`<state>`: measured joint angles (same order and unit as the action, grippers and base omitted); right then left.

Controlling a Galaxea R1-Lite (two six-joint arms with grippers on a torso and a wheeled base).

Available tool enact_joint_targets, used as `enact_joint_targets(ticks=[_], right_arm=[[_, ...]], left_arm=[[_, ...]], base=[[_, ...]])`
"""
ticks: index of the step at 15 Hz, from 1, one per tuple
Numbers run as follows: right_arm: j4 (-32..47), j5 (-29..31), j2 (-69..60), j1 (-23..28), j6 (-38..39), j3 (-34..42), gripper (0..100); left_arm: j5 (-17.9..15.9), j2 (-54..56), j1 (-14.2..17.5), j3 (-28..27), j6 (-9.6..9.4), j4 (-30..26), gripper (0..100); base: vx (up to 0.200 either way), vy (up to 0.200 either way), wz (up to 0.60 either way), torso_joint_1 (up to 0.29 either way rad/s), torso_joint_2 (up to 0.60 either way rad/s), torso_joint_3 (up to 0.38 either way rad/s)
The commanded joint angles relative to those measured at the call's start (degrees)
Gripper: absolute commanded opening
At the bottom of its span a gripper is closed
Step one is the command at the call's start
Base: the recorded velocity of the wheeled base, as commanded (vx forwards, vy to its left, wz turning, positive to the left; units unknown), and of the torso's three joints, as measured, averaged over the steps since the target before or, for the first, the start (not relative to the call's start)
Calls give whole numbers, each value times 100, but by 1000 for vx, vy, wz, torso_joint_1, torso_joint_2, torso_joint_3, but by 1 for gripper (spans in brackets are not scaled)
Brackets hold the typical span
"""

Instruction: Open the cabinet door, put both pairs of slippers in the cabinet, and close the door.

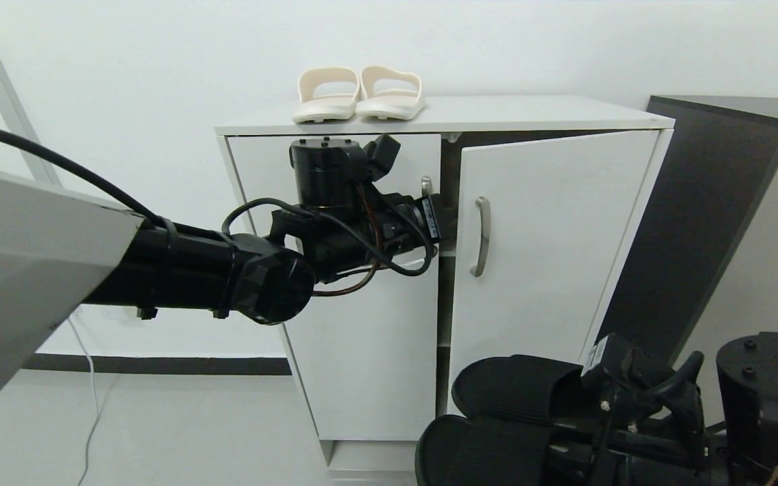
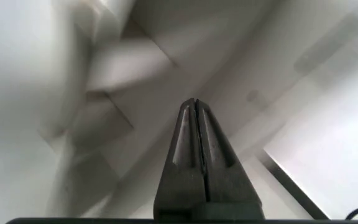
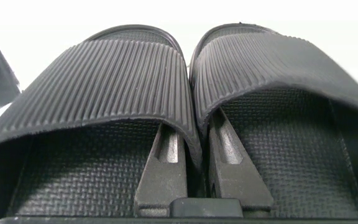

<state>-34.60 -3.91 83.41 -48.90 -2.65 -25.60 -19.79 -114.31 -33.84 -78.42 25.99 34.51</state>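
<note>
Up on the cabinet (image 1: 531, 111), the cream slippers (image 1: 358, 94) sit side by side on its top, at the front edge and toward the left corner, toes facing outward and touching each other along their inner sides. Below them the cabinet has two white doors. Its left door (image 1: 362, 351) lies flush with the front, while the right door (image 1: 551, 270) stands ajar, its handle side swung outward so that a dark gap runs between the two doors. A curved metal handle (image 1: 480, 236) is fixed upright near the free edge of the right door, and the top of a second handle (image 1: 426, 185) peeks out beside the gap on the left door.

The left arm stretches across in front of the left door, at upper-door height, with its wrist at the gap. In the left wrist view, the left tool (image 2: 196, 109) is clenched, fingers pressed flat together with nothing between them, white panels beyond it.

The right arm is low, in front of the right door's lower corner. Its right tool (image 3: 192, 124) grips the black slippers (image 1: 517, 391) as a pair: the two fingers (image 3: 166, 162) pass under the ribbed straps and pinch the adjoining inner walls together.

A dark grey cabinet (image 1: 699, 223) stands just beside the white one on the right
</note>
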Motion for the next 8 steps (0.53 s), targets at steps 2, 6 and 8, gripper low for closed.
enact_joint_targets(ticks=[2, 6, 8], right_arm=[[-3, 5, 0, -103, 1, 29, 0], [-12, 5, 0, -138, 1, 29, 0], [-21, 22, 0, -138, 1, 29, 0]], left_arm=[[1, 76, -290, 310, -77, 38, 0], [1, 102, -1028, 433, -138, 363, 0], [1, 93, -993, 468, -191, 495, 0]], base=[[-200, 0, 0, 0, 0, 7], [-200, 0, 0, 2, 1, 2], [-200, 0, 0, 2, 2, 5]])
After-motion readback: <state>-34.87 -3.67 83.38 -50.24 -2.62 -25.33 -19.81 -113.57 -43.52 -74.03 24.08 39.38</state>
